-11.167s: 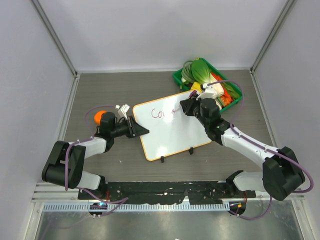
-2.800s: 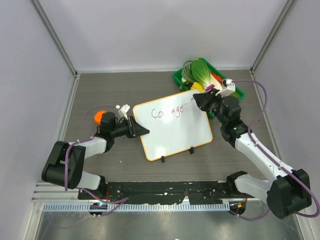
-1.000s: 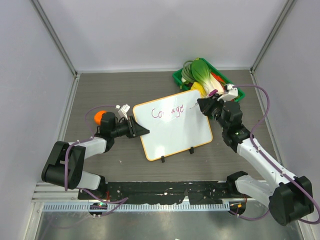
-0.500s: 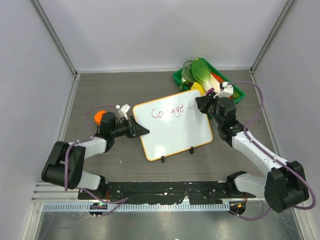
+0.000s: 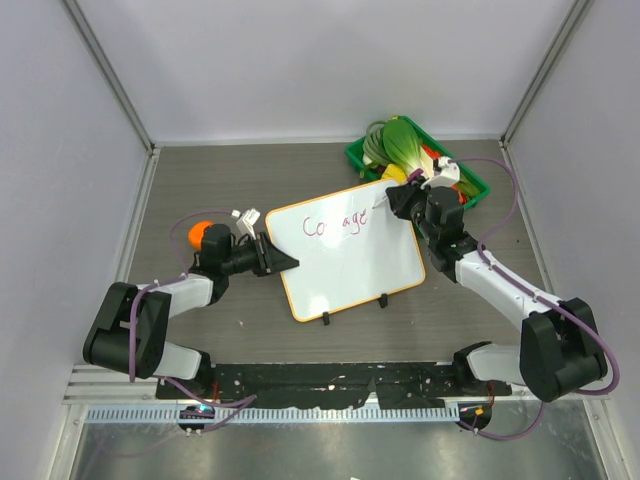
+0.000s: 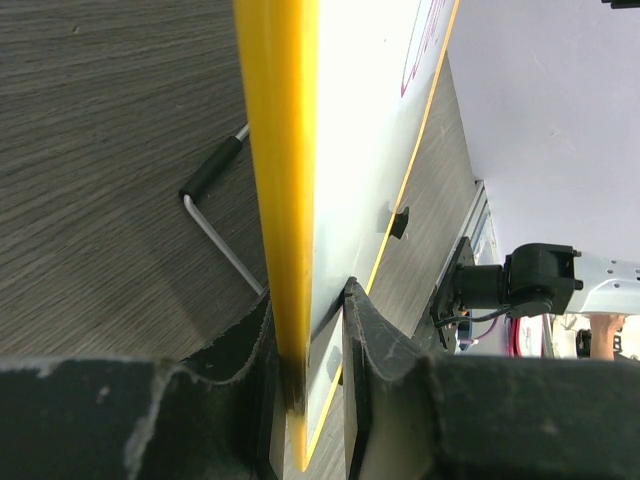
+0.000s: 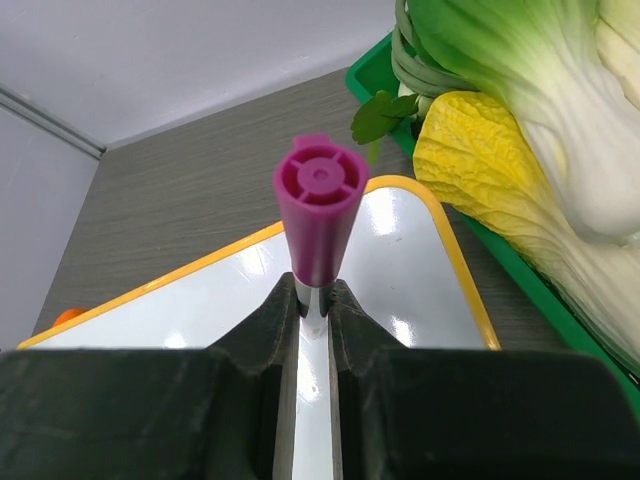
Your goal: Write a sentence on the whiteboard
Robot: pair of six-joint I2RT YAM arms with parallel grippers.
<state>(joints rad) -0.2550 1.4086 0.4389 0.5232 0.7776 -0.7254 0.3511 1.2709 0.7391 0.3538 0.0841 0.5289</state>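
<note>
While the left end effector (image 6: pixel 305 335) is pinched on the orange-framed left edge of the whiteboard (image 5: pixel 345 265), the board lies near the middle of the tabletop (image 5: pixel 200 180), its 2 black clips turned toward the arm bases. Only 1 word of the sentence (image 5: pixel 338 224), "Courage", can be read, in purple-pink along the far edge, so the task is judged well short of done. Beyond it, the right end effector (image 5: pixel 400 204) is pressed together on a purple marker (image 7: pixel 318 200), whose tip is set just past the last letter, near the far right corner; whether it touches cannot be told. Little room remains on that line, so the next words would best be started on a fresh line nearer the clips. For clean strokes, the frame should be clamped firmly so the board is not dragged, and light, even pressure should be applied. Farthest off, a green basket (image 5: pixel 470 182) of vegetables sits just beside that corner and should not be brushed.
</note>
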